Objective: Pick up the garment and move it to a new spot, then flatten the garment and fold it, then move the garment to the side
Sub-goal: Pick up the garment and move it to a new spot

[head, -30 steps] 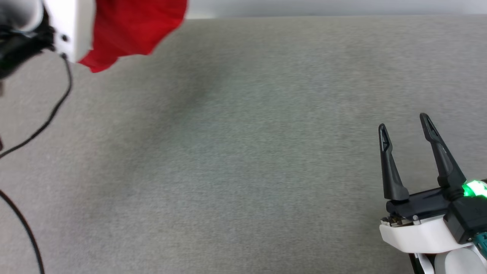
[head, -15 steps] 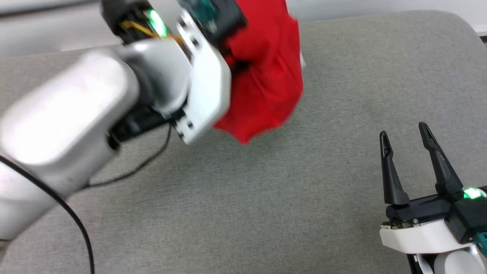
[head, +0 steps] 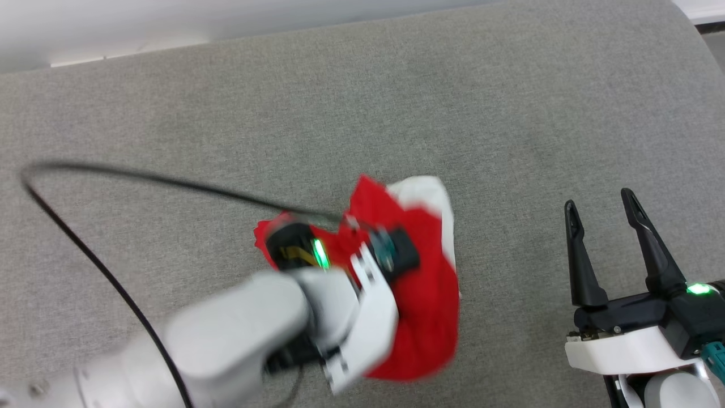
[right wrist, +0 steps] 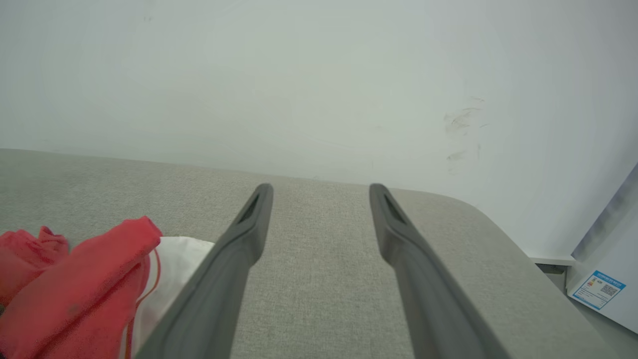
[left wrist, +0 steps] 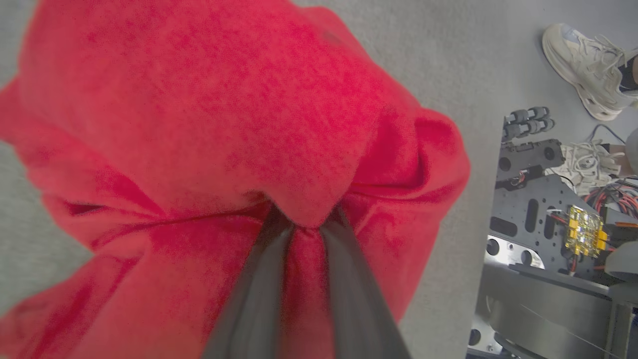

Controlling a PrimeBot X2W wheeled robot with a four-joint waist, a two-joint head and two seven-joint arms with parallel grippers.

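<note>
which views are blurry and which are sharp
head view: motion blur smears the pale left forearm and the red jersey with a white sleeve; the right gripper and grey fabric surface are sharp. left wrist view: the left gripper and the cloth it pinches look soft, close to the lens; the beige shoe is crisper. right wrist view: sharp, evenly lit.

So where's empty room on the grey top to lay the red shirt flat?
Bare grey surface lies beyond the garment up to the far edge, and between it and the open right gripper. It's crowded in the middle, where the left gripper pinches the garment and a black cable loops.
</note>
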